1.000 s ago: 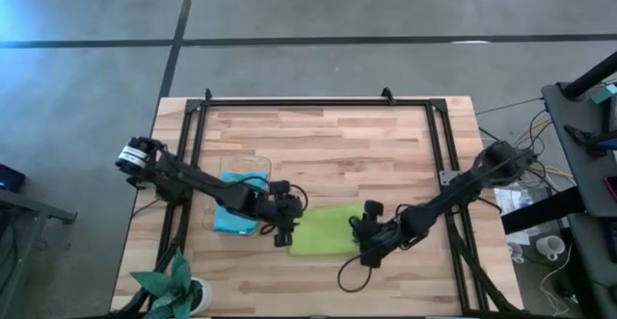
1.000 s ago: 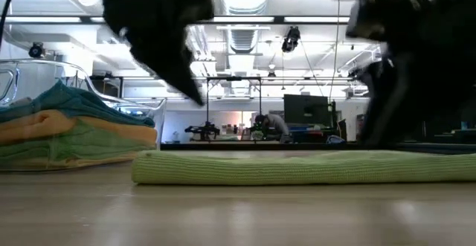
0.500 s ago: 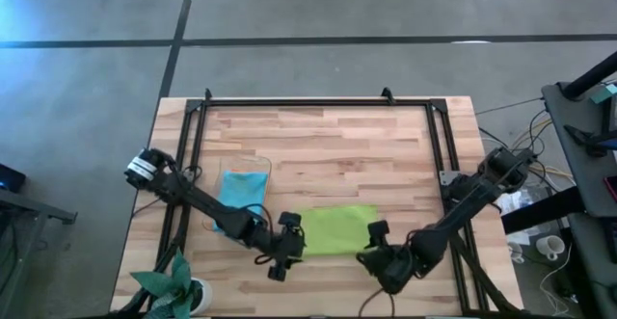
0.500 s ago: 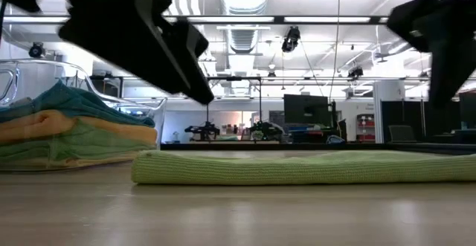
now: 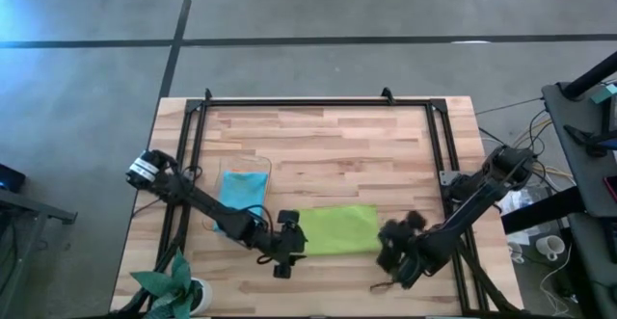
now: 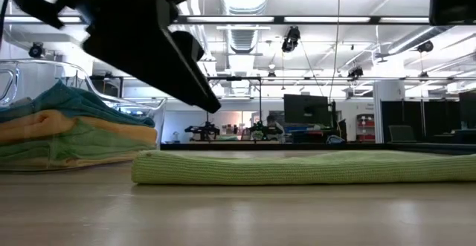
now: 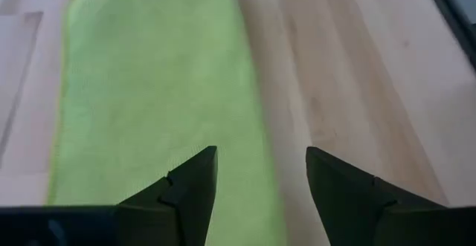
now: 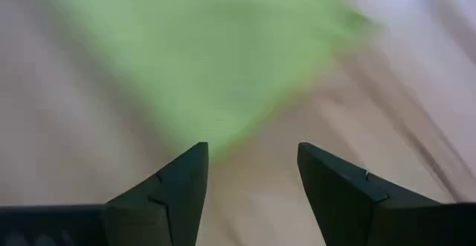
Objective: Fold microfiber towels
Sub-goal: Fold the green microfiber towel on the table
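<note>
Plant (image 5: 172,285) sits at the table's near-left corner, folded towels (image 5: 241,196) stacked beyond; both grippers, left (image 5: 282,258) and right (image 5: 388,258), hang open, empty, flanking the lime towel (image 5: 333,232).

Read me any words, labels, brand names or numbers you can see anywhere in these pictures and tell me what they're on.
None can be read.
Lime green towel: no tag or print visible.
Stacked towels: no label visible.
Wooden table: bare wood, no markings.
Room beyond the table, low view: any signs or screens are too small to read.
</note>
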